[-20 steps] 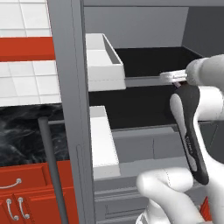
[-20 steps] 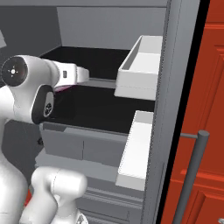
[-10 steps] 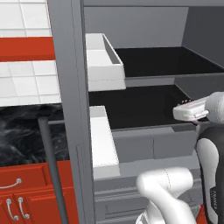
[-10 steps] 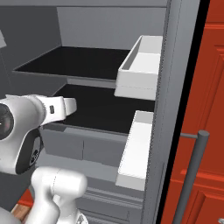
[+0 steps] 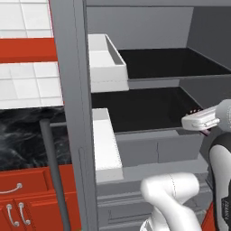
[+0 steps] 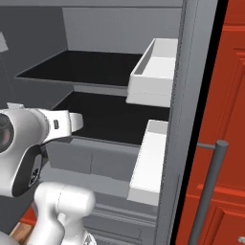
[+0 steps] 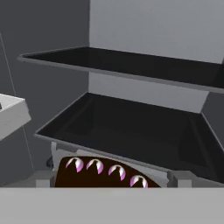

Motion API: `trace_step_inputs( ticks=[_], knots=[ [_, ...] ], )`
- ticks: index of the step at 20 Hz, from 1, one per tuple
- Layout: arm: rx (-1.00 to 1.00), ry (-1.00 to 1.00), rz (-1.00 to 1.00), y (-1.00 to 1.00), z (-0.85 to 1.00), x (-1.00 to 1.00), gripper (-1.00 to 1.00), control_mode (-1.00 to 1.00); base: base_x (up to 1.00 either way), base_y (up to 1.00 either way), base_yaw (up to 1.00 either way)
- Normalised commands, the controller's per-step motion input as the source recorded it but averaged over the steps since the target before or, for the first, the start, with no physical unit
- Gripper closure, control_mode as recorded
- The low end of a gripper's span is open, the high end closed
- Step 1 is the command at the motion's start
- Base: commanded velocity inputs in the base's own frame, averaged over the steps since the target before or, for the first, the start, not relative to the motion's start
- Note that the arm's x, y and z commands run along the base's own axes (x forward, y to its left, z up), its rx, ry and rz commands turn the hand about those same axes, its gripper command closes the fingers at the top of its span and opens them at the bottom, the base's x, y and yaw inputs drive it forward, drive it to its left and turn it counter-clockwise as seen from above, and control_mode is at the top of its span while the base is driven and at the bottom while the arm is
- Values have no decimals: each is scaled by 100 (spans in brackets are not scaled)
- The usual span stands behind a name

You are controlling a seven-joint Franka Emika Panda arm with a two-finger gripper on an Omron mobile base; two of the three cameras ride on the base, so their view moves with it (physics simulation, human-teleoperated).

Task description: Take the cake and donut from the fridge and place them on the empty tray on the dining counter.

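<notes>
fridge (image 5: 149, 81) interior, black shelves (image 7: 131, 127), red cabinets (image 5: 22, 198) beside; end effector spread wide.

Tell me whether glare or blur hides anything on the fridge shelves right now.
No glare or blur. Hand view: the black shelves are evenly lit, and a dark cake with pink-white dollops shows under the lower one. Left base view: sharp, the fridge interior flat grey.

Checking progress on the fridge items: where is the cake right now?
In the hand view, the cake, dark with a row of pink-white dollops, sits at the bottom centre, just below the front edge of the lower black shelf of the fridge.
</notes>
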Motion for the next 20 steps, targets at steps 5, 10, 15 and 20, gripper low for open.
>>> trace_step_inputs(
  ticks=[5,10,15,20],
  knots=[
    [0,0,0,0,0,0,100,100,-100,0,-7],
    [0,0,0,0,0,0,100,100,-100,-8,-7],
    [0,0,0,0,0,0,100,100,-95,-2,-1],
    [0,0,0,0,0,0,100,100,-90,-1,13]
  ],
)
